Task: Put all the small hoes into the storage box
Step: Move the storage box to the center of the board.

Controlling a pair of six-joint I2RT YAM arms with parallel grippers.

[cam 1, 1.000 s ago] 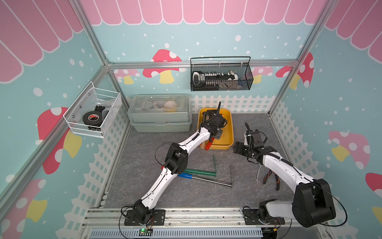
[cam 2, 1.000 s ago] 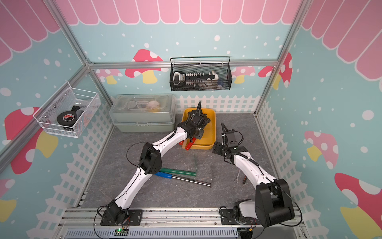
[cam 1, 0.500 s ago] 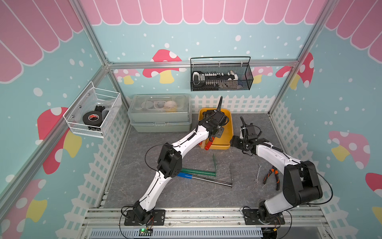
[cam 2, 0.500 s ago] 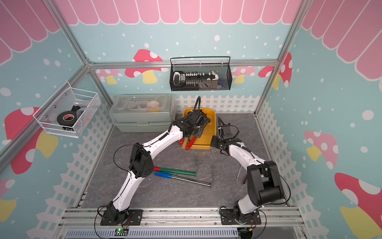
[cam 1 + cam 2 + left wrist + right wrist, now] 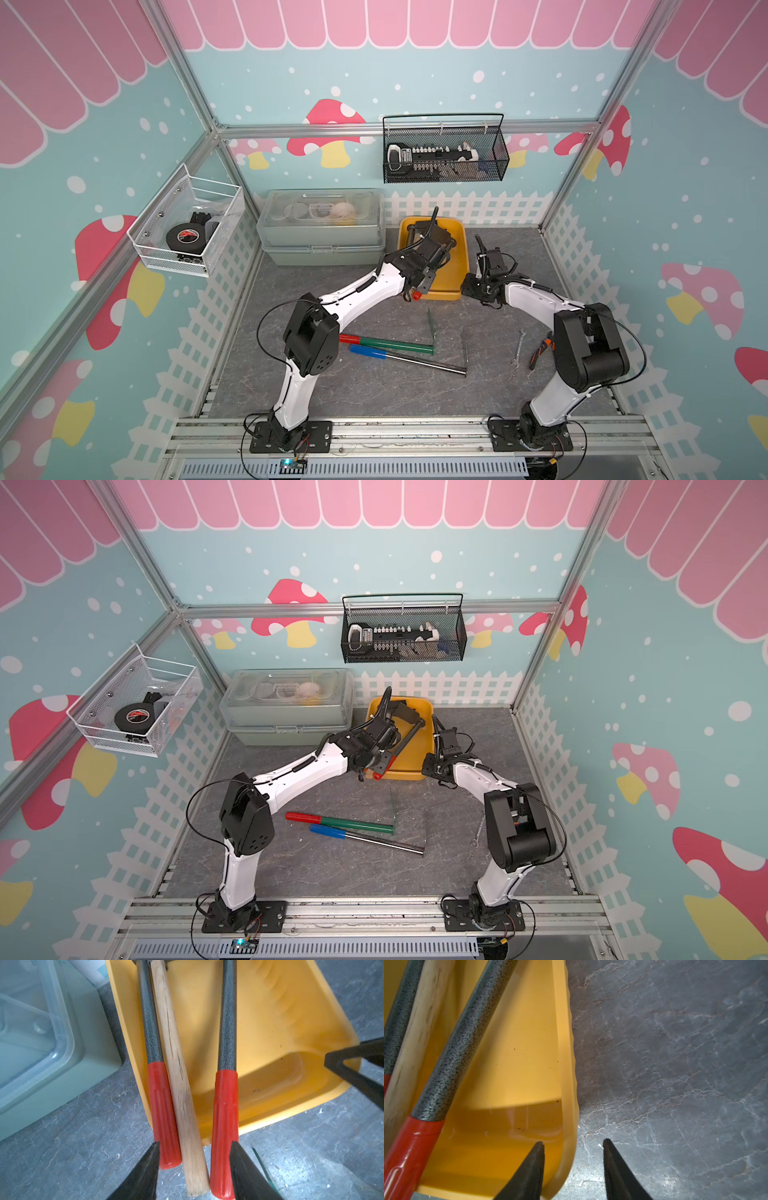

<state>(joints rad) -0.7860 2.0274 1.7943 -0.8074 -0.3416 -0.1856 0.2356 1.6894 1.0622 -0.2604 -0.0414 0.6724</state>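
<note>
1. Lying in the yellow storage box (image 5: 444, 293) at far centre, the small hoe (image 5: 226, 1043) overhangs its near rim.
2. Left gripper (image 5: 195, 1142) spread astride three handles (image 5: 178, 1084).
3. Right gripper (image 5: 573, 1141) spread astride the box's right wall.

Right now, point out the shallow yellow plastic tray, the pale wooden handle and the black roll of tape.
shallow yellow plastic tray (image 5: 270, 1022): left wrist view, on its bare floor.
pale wooden handle (image 5: 176, 1068): left wrist view, mid-shaft.
black roll of tape (image 5: 185, 237): in a top view, centre of its face.
</note>
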